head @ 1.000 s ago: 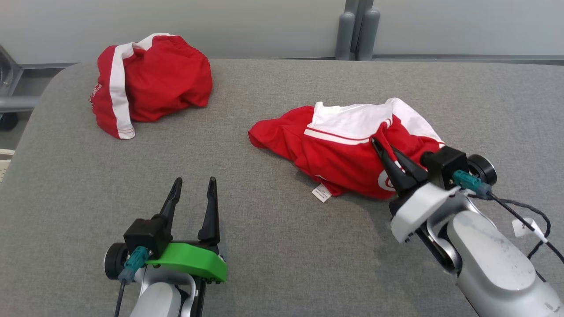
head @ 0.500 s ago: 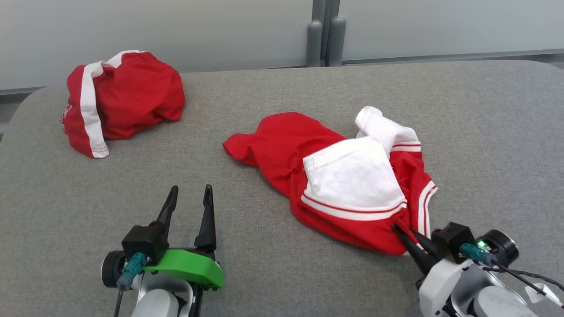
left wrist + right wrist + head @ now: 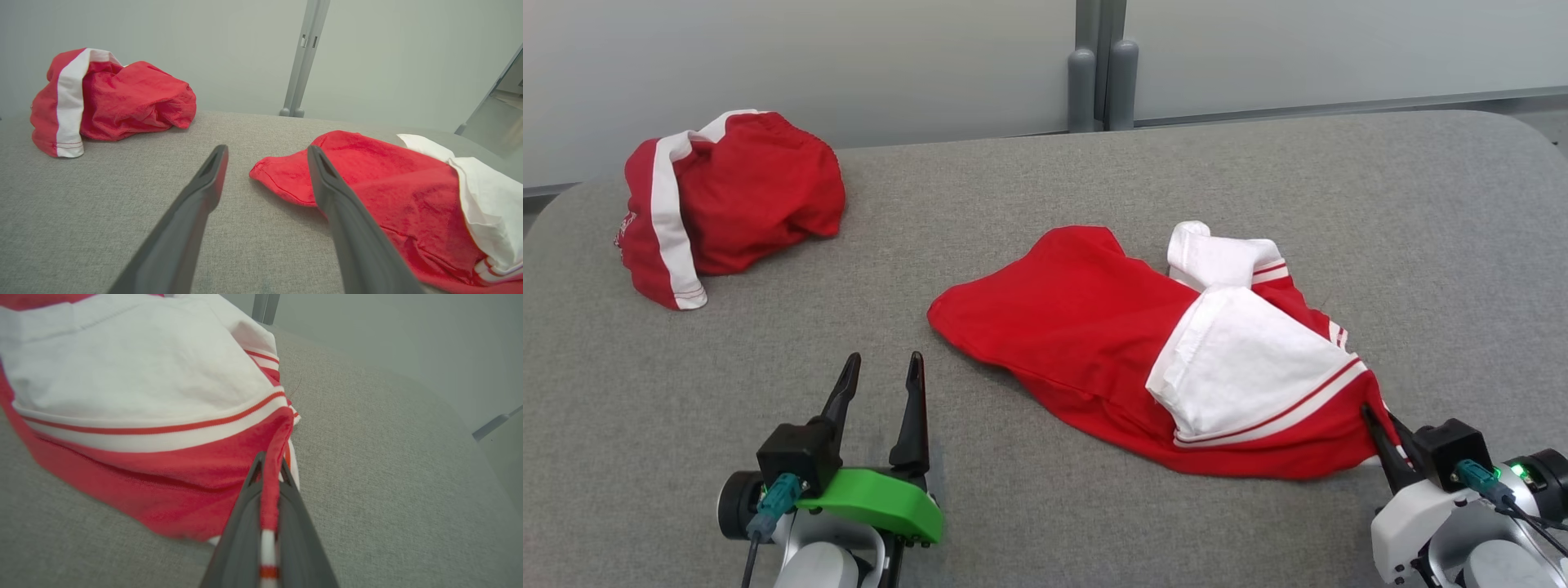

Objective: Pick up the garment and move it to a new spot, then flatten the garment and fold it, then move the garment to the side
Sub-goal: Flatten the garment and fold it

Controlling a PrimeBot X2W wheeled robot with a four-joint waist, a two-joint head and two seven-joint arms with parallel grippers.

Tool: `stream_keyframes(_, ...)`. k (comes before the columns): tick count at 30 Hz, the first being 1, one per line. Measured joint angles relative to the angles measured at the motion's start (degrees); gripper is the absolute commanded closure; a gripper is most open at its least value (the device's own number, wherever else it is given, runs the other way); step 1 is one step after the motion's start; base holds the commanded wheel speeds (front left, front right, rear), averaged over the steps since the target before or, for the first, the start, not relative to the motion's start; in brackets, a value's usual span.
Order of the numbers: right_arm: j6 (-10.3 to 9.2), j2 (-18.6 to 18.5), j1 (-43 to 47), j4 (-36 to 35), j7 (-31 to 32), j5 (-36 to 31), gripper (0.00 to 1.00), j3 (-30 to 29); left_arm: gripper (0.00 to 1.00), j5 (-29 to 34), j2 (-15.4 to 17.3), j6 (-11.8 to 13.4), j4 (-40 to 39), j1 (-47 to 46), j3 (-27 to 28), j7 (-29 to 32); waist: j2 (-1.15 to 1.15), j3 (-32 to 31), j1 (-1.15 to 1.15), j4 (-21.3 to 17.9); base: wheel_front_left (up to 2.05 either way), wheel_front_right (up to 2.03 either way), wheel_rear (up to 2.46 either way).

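The grey worktop (image 3: 1045,180) is carrying the red-and-white garment (image 3: 1094,343), which is lying crumpled right of centre, seemingly mid-relocation with flattening, folding and setting aside not yet done, while a second red garment (image 3: 735,196) is sitting bunched far left, well apart, the right tool (image 3: 1379,425) is pinching the hem, and the left tool (image 3: 884,359) is hovering spread and empty.

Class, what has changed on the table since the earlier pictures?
The right gripper, shut on the red and white garment, dragged it nearer the robot and rightward, spreading it flatter. The left gripper stayed open and idle; the other red bundle stayed put.
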Motion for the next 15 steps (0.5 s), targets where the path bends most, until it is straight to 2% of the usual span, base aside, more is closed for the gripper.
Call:
stream_keyframes(9,0.01,3.6,-0.8,3.4,-4.1,-5.4,1.00,-7.9,0.00,-0.5,-0.1,-0.5,1.7,0.1,-0.7,0.2,0.00,0.0,0.00,-0.8,0.00,0.00,0.00)
stream_keyframes(12,0.01,4.3,-1.5,4.1,-4.8,-6.4,0.72,-9.8,0.00,-0.6,-0.2,-0.8,2.6,-0.8,-1.2,0.4,0.00,0.2,0.00,-1.3,0.00,0.00,0.00)
stream_keyframes(13,0.01,4.6,-1.7,4.3,-4.9,-6.5,0.58,-10.4,0.00,-0.6,-0.2,-0.8,3.0,-1.2,-1.3,0.4,0.00,0.3,0.00,-1.5,0.00,0.00,0.00)
stream_keyframes(14,0.01,4.9,-1.9,4.4,-5.2,-6.5,0.14,-11.0,0.00,-0.6,-0.3,-1.0,3.4,-1.6,-1.5,0.5,0.00,0.4,0.00,-1.7,0.00,0.00,0.00)
stream_keyframes(15,0.01,5.1,-2.1,4.3,-5.4,-6.5,0.00,-11.3,0.00,-1.0,-0.3,-1.3,4.0,-2.0,-1.6,0.7,0.00,0.5,0.00,-1.9,0.00,0.00,0.00)
